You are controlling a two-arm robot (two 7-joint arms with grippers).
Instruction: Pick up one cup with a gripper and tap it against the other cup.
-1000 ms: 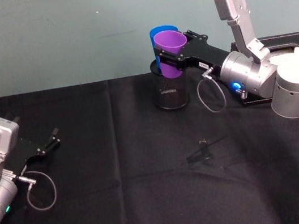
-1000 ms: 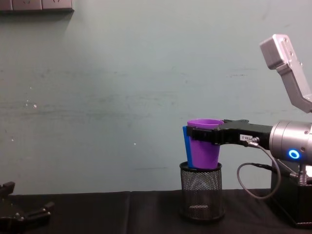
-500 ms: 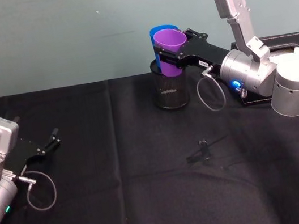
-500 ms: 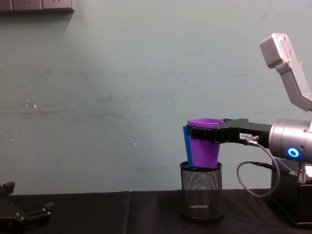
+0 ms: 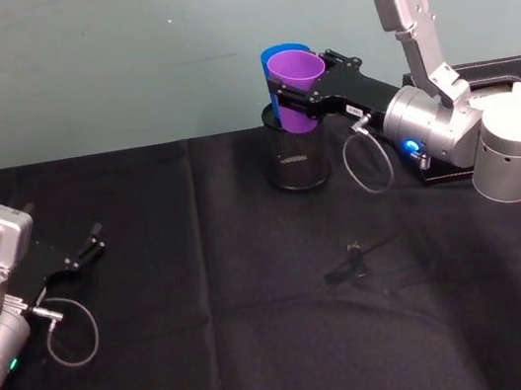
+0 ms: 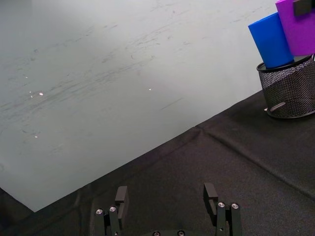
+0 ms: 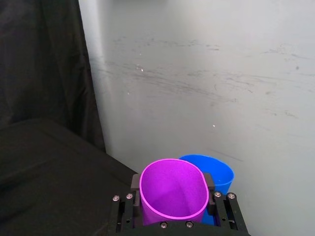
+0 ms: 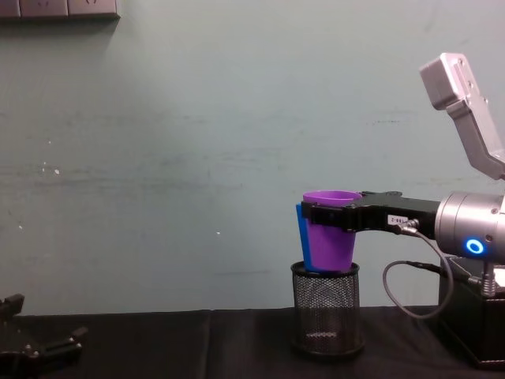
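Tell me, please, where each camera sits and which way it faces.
Head: high, looking forward and down over the table; left hand parked, right hand holding the purple cup.
Chest: lower, level at the wall; right arm enters from the right.
Left wrist: behind the open left hand, facing wall and mesh holder.
Right wrist: behind the right hand, facing the wall over the purple cup.
Shared: all show the blue cup.

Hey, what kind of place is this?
Probably a robotics test bench: a table draped in black cloth against a bare painted wall, the right claw holding a purple cup beside a blue cup in a mesh pen holder, the left claw parked open at the table's left.
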